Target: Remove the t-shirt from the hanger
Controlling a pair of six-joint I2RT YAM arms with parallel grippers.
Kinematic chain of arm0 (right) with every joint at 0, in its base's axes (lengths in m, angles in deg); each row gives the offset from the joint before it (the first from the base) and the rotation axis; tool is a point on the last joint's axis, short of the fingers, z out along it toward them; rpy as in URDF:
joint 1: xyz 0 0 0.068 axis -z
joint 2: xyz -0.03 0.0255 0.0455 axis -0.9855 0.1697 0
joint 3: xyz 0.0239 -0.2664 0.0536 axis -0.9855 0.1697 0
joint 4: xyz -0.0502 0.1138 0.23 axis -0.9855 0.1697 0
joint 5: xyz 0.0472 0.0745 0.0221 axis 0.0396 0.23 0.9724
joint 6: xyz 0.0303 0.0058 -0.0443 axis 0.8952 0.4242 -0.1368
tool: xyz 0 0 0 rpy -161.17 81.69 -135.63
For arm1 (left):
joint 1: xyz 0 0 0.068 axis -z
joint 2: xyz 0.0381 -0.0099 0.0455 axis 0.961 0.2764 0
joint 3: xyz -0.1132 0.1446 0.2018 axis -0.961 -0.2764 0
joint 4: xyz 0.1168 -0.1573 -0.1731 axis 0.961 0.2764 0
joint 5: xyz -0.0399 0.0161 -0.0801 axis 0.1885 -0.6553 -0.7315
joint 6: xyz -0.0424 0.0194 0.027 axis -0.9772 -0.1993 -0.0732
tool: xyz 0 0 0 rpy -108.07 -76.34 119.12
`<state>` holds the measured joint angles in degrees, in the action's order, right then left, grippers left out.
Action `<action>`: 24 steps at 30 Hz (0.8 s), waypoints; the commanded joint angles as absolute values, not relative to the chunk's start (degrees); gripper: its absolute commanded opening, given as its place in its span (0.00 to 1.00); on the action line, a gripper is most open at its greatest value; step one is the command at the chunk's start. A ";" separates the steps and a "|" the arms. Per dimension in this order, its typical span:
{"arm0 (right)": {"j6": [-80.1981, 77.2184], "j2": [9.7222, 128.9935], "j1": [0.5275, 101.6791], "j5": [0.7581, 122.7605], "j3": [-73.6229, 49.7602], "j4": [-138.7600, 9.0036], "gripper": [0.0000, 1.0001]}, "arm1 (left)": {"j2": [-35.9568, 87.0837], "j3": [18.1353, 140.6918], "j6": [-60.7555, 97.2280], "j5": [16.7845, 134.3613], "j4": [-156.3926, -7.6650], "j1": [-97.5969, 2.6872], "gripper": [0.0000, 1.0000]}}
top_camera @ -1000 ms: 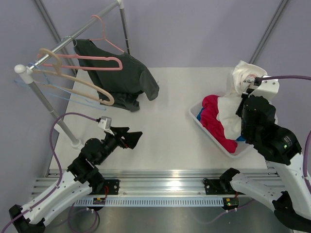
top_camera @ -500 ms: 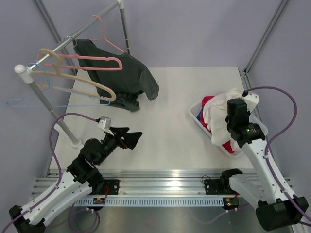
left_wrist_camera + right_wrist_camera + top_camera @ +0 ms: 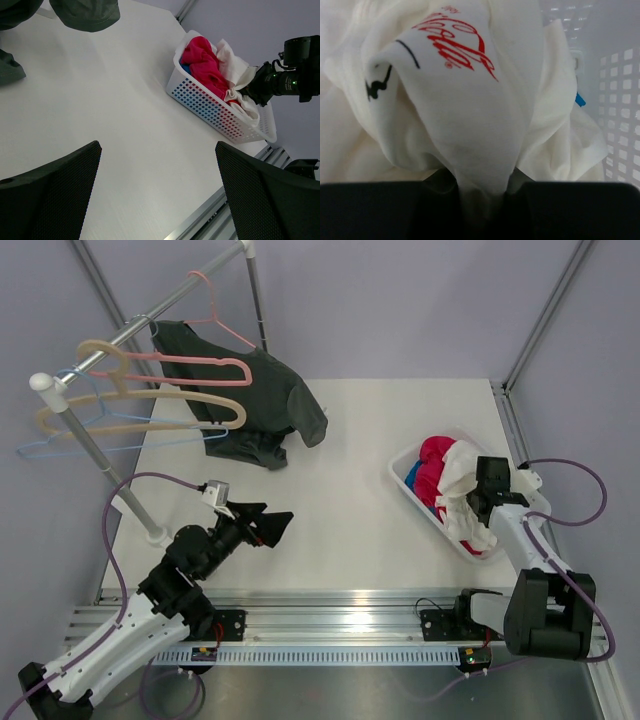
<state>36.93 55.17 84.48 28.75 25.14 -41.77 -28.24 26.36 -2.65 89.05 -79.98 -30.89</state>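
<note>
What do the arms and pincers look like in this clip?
White links with black joints on the left arm and right arm; a purple cable runs along each. The left pincer has broad black fingers with a dotted mesh texture.

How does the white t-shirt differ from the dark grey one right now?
The white t-shirt with red lettering lies bunched in the white perforated basket, pinched by the right gripper. The dark grey t-shirt hangs at the metal rack, with no gripper on it.
</note>
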 commanded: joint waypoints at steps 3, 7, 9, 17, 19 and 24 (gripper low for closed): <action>41.89 59.21 87.35 32.59 26.26 -48.51 0.00 | -28.22 27.63 -2.79 88.93 -82.92 -30.62 0.99; 40.92 58.15 87.35 30.30 23.98 -46.05 0.18 | -28.48 27.81 -2.79 89.11 -82.74 -30.62 0.99; 40.04 56.14 87.35 29.86 22.75 -44.31 0.33 | -28.66 27.46 -2.88 89.28 -82.74 -30.62 0.99; 35.13 40.76 87.35 22.67 14.59 -32.88 0.68 | -29.10 27.55 -2.97 89.46 -82.03 -30.62 0.99; 33.80 38.21 87.35 20.91 10.73 -29.36 0.68 | -29.36 27.63 -3.06 89.46 -82.12 -30.62 0.99; 29.50 34.86 87.35 24.57 7.37 -27.06 0.57 | -29.36 27.64 -3.41 89.20 -82.21 -30.62 0.99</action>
<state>33.10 36.02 87.15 24.71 9.14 -31.56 -28.50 26.36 -2.85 89.09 -79.61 -30.89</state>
